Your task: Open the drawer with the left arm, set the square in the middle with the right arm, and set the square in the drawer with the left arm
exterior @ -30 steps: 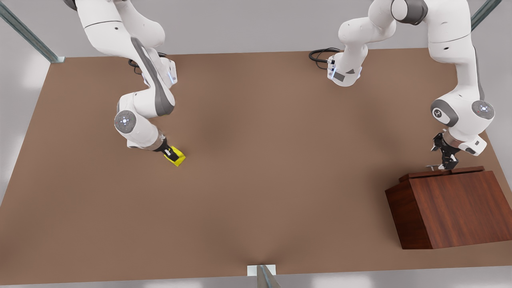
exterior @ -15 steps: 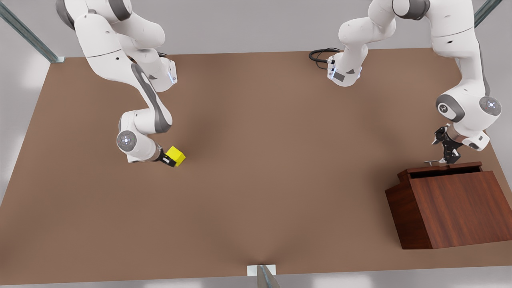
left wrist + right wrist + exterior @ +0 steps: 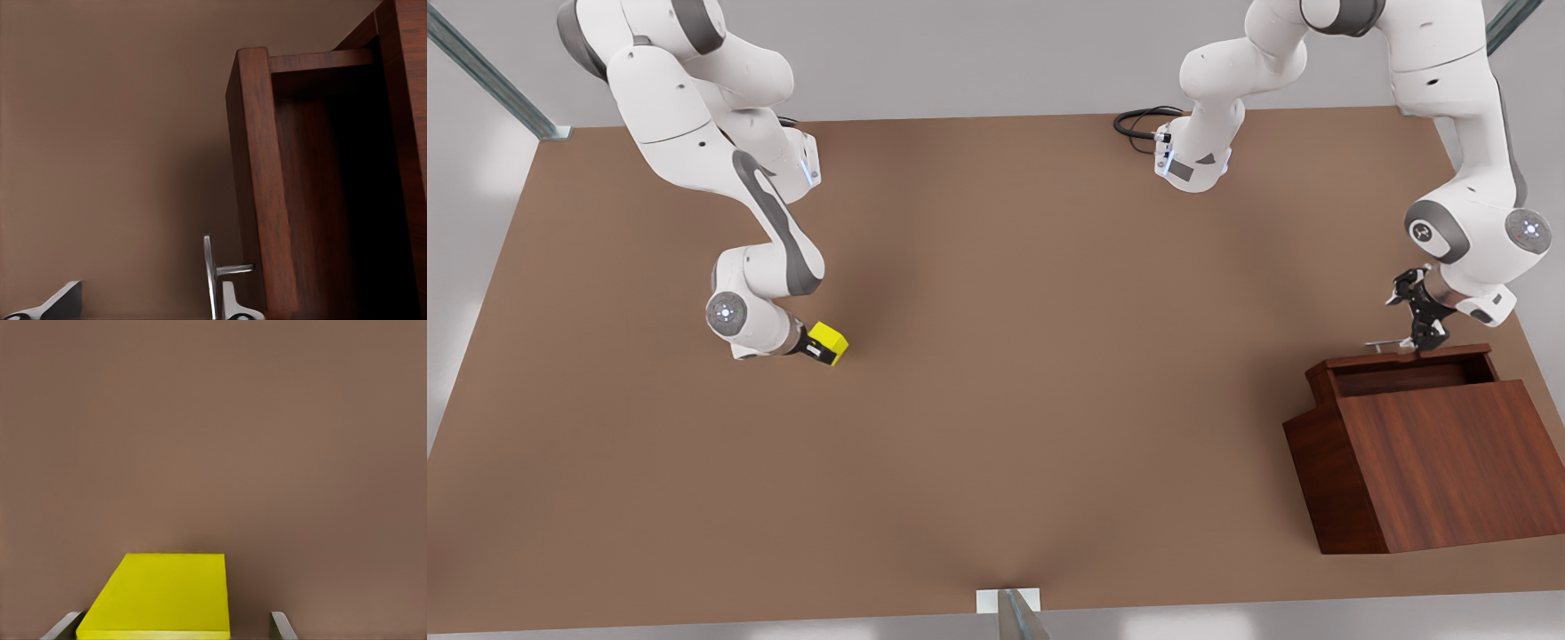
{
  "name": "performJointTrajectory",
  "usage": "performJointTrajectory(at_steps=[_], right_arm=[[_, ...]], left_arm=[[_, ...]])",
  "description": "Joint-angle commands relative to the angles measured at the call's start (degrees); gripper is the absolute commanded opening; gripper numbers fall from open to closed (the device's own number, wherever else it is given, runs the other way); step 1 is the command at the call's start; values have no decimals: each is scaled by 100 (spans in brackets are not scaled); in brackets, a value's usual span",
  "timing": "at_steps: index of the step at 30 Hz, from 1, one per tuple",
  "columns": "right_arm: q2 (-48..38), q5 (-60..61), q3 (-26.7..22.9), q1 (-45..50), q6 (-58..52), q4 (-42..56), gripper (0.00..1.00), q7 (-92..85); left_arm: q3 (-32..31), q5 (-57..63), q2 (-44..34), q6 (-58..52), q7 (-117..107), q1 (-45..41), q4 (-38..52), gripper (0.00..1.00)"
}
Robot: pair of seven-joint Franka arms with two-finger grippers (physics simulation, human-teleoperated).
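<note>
At the cabinet (image 3: pixel 1432 462), your left gripper (image 3: pixel 1421 336) is open with one finger hooked behind the drawer's silver handle (image 3: pixel 1387 345), hanging just past the cabinet's far edge. The drawer (image 3: pixel 1405 372) has slid out further than half a second ago: its dark inside now shows as a wide slot where it was a thin slit, and a second back it was nearly shut. In the left wrist view you see the drawer's front board (image 3: pixel 257 187) and the handle post (image 3: pixel 220 280) right by the fingers (image 3: pixel 230 303). So step one looks mostly done, maybe a little more pull needed.

Well away from the cabinet, toward the front view's left, your right gripper (image 3: pixel 818 345) is clamped on the square (image 3: pixel 829 342), which is lifted off the table (image 3: pixel 1049 400). It has shifted a bit toward the cabinet since the earlier frames, and the cube sits flatter now. The right wrist view shows the square (image 3: pixel 160 593) between both fingertips (image 3: pixel 63 627). It's not yet at the middle, so keep carrying it that way, then set it down.
</note>
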Motion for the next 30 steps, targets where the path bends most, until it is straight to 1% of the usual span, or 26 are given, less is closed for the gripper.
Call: performJointTrajectory(at_steps=[1,5,6,8,9,10,16,17,18,21,22,24,28,30], right_arm=[[10,0,0,2,14,0,100,0],[186,0,0,187,93,9,100,35],[204,0,0,205,102,9,97,70],[213,0,0,205,102,9,69,70],[213,0,0,205,102,9,65,70],[213,0,0,205,102,9,57,62],[46,0,0,196,-38,79,55,70],[-7,0,9,205,-353,272,55,114],[-34,0,114,205,-566,448,55,290],[-7,-9,720,205,-653,878,54,1660],[81,-9,861,292,-934,1230,54,2205],[335,-18,861,767,-1295,1968,54,3225],[1214,-44,861,1804,-1383,3717,54,5141],[1662,-70,826,2243,-1436,4367,54,5501]], left_arm=[[0,74,-2,-11,0,3,0,100],[0,74,-72,-205,-9,3,0,100],[0,74,-99,-240,-9,3,0,100],[0,83,-99,-302,-9,3,-9,100],[0,83,-107,-389,-9,3,-9,100],[0,83,-116,-433,-9,3,0,100],[0,145,-186,-609,-27,3,0,100],[0,145,-186,-600,-27,3,0,100],[0,153,-213,-583,-27,3,0,100],[0,153,-300,-513,-27,3,-123,100],[0,153,-318,-495,-27,3,-158,100],[0,153,-283,-390,-27,3,-158,100],[0,162,-274,-363,-27,3,-237,100],[0,162,-283,-372,-27,3,-307,100]])
